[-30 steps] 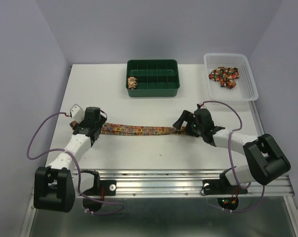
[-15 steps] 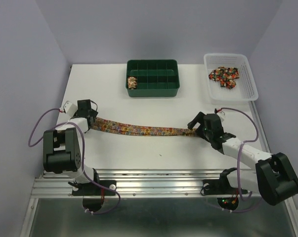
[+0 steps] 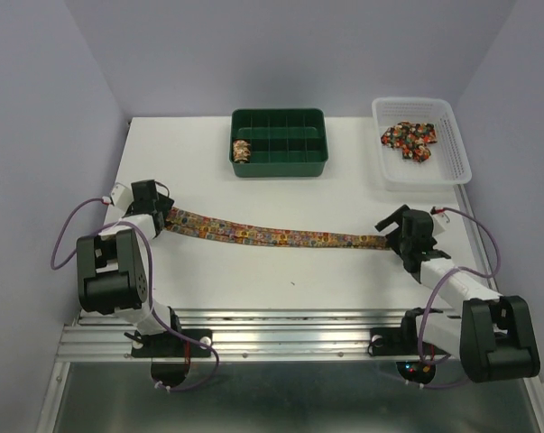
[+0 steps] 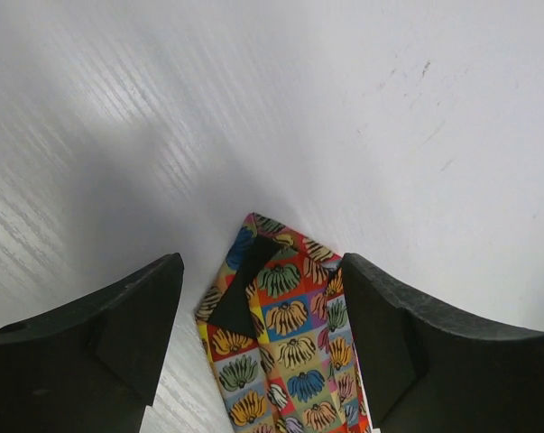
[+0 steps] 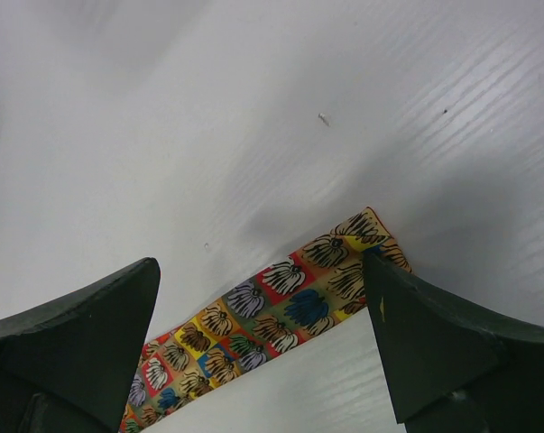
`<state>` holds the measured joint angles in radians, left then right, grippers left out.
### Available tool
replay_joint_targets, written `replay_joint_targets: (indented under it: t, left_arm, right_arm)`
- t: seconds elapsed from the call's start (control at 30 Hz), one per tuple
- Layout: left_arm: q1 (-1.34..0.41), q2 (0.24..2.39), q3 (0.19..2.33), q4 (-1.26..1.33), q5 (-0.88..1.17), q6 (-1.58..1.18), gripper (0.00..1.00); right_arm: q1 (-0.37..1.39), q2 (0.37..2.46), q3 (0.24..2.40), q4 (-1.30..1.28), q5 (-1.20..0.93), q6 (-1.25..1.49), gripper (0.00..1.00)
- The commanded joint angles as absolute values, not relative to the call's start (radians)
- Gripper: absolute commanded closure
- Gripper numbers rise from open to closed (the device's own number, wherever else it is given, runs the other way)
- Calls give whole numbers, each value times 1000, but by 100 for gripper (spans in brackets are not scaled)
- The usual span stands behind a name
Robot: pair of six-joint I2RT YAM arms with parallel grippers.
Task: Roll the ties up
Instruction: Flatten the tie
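One tie (image 3: 281, 236), a long flat strip with a multicoloured patchwork print, lies stretched across the white table (image 3: 290, 194) from left to right. My left gripper (image 3: 161, 217) is at its left end and is open. In the left wrist view the pointed end with dark lining (image 4: 276, 298) lies on the table between my spread fingers (image 4: 261, 271). My right gripper (image 3: 391, 238) is open at the tie's right end. In the right wrist view that end (image 5: 290, 302) lies flat between the fingers (image 5: 261, 266), partly under the right one.
A green compartment tray (image 3: 294, 162) at the back centre holds one rolled tie (image 3: 242, 151) in a left cell. A white basket (image 3: 456, 153) at the back right holds loose ties (image 3: 409, 137). The table's right edge is close to my right gripper.
Both grippers have moved outward, the left to the left, the right to the right. The tie now lies longer and straighter between them.
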<state>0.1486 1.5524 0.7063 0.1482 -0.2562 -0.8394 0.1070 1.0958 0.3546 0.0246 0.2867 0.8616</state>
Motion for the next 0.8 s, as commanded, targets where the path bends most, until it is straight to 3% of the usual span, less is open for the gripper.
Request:
replay_joint_targets:
  t: [0.0,0.17,0.37,0.53,0.57,0.77]
  left_arm:
    - [163,1614,657,28,-183,-841,17]
    - [166,1609,650,37,-172,-835,17]
    - [166,1518,644,20,-183,-833,16]
    - [143,1312,663,-21,-140,-790,15]
    - [127,1249,667,-31,-144,-782,10]
    - [-62,1132,721,-90,-176,-718,6]
  right_arm:
    - [34,1155,308,32,215,873,0]
    - [26,1174,334,40,114,804,0]
    - [26,1044,391,-30,-26,689,0]
    - [26,888,486,-233,126,621,0]
    - [26,846,489,-279,179,632,0]
    - [26,831,503,-351,279,693,0]
